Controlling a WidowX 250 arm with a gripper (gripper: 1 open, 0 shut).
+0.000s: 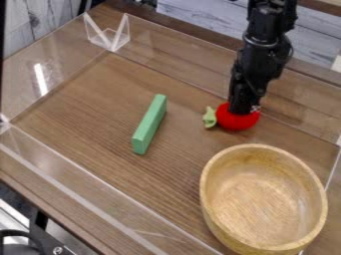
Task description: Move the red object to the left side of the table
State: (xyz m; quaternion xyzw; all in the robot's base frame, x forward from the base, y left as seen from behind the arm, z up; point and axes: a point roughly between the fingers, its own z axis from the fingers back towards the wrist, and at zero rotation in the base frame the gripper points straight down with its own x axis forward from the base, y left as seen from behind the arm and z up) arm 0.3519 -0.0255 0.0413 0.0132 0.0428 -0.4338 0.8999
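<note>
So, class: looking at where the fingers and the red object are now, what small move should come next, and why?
Probably a short lift. The gripper points down with its fingers on the red object, which sits on the table right of the green block.

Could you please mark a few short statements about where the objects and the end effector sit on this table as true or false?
1. The black end effector is directly above the small glossy red toy fruit. True.
2. The green rectangular block lies inside the round light wooden bowl. False: it lies flat on the brown wood-grain table, left of the bowl.
3. The bowl is empty. True.
4. The red fruit is left of the green block. False: it is to the right.
</note>
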